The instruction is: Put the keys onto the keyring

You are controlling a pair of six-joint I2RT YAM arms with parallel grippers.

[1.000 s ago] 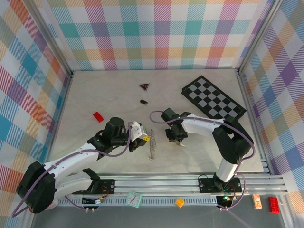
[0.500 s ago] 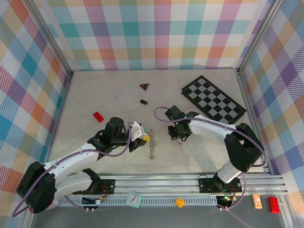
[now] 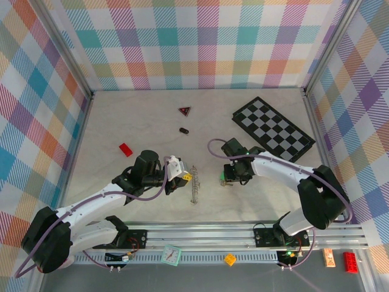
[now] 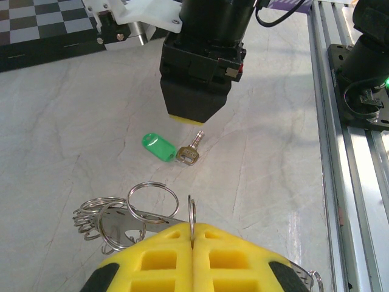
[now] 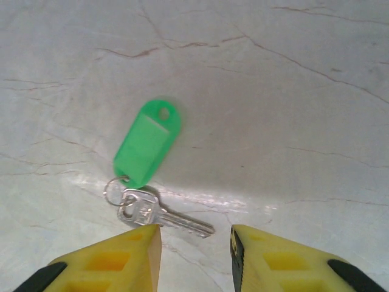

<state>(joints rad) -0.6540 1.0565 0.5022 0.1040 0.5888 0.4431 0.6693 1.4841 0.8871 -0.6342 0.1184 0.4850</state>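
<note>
A silver key [image 5: 159, 215] on a small ring with a green tag [image 5: 148, 142] lies flat on the table. My right gripper [image 5: 196, 241] hovers just above it, open, with the key's blade between the yellow fingertips and nothing touching. In the left wrist view the same key [image 4: 191, 154] lies below the right gripper [image 4: 189, 115]. My left gripper [image 4: 193, 234] is shut on one upright split keyring [image 4: 191, 212]. That ring belongs to a metal strip with several more rings [image 4: 115, 222]. From above, the strip [image 3: 194, 185] lies between the left gripper [image 3: 184, 177] and the right gripper [image 3: 230, 178].
A chequered board [image 3: 273, 126] lies at the back right. A dark red triangle [image 3: 185, 111] and a small black oval piece [image 3: 183, 130] sit further back, a red brick [image 3: 126, 149] to the left. Aluminium rails [image 4: 349, 158] run along the near edge.
My right gripper has shifted a little to the right, over the tagged key. The left arm and its ring have stayed put.
</note>
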